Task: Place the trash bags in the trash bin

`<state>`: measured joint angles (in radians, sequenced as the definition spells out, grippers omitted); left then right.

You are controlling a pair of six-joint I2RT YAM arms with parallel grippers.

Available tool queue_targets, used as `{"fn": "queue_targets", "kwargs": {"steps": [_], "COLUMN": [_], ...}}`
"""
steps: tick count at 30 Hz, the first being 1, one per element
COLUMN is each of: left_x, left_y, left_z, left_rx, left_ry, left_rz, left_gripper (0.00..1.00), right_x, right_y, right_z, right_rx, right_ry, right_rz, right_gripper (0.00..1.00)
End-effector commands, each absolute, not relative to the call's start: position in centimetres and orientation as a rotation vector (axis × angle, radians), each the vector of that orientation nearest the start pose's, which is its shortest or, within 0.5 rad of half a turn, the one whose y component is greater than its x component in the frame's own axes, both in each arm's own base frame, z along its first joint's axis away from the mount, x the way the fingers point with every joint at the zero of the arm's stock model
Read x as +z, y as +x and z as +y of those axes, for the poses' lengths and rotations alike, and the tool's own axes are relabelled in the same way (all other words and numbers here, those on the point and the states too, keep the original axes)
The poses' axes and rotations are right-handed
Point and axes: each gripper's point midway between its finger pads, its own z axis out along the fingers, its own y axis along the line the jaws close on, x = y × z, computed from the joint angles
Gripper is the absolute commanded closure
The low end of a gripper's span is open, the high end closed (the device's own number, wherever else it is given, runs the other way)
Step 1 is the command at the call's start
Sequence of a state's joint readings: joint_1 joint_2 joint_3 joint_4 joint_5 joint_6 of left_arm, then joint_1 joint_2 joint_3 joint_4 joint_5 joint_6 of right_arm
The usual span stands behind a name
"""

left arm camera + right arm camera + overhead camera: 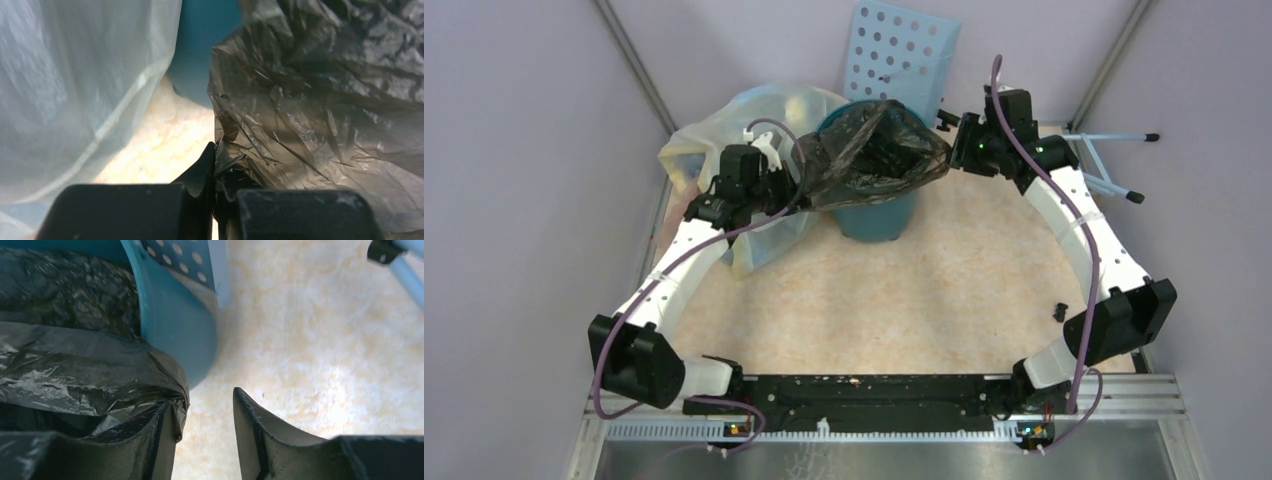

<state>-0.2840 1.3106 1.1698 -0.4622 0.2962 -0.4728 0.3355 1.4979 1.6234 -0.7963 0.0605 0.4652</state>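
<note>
The mottled beige table [904, 300] carries everything; at its far left slumps a large pale yellowish stuffed bag [714, 130], pressed against the left arm; just beside it, near the far middle, stands the teal trash bin [879, 220], upright, with a light blue perforated panel [899, 50] leaning behind it. The dark crinkly trash bag [874, 150] is draped across the bin's mouth, stretched between the two arms and hiding most of the rim; the right wrist view shows part of its film lying down inside the bin [175, 325], the rest bunched over the near wall. The left gripper [215, 165] sits at the bin's left side with its jaws fully together, pinching a fold of the bag [325, 100] at the tips. The right gripper [207, 400], at the bin's right side, has its jaws moderately apart with bare table showing in the gap; black film [75, 370] wraps over the outside of one finger [165, 440], while the other finger [255, 435] touches nothing.
</note>
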Motion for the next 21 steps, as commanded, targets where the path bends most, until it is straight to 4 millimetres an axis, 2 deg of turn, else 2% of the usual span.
{"fn": "queue_targets", "kwargs": {"steps": [1, 4, 7, 12, 17, 21], "left_x": [28.4, 28.7, 28.8, 28.3, 27.5, 27.3], "left_y": [37.8, 37.7, 37.1, 36.4, 36.0, 35.9], "left_z": [-16.8, -16.5, -16.3, -16.4, -17.0, -17.3], "left_rx": [-0.668, -0.658, -0.675, -0.71, -0.75, -0.774], "left_ry": [0.043, 0.012, -0.022, -0.06, -0.056, -0.053], "left_rz": [2.034, 2.018, 2.012, 2.02, 2.042, 2.039], "left_gripper": [0.87, 0.65, 0.56, 0.57, 0.57, 0.57], "right_x": [33.4, 34.2, 35.0, 35.1, 32.6, 31.3], "right_y": [40.8, 40.2, 39.5, 39.7, 41.6, 42.4], "right_z": [14.7, 14.7, 15.2, 16.4, 16.5, 17.4], "right_rx": [0.407, 0.416, 0.459, 0.524, 0.483, 0.516], "right_ry": [0.086, 0.061, 0.026, 0.013, 0.078, 0.099], "right_rz": [2.105, 2.085, 2.058, 2.076, 2.186, 2.235], "right_gripper": [0.52, 0.43, 0.36, 0.31, 0.3, 0.33]}}
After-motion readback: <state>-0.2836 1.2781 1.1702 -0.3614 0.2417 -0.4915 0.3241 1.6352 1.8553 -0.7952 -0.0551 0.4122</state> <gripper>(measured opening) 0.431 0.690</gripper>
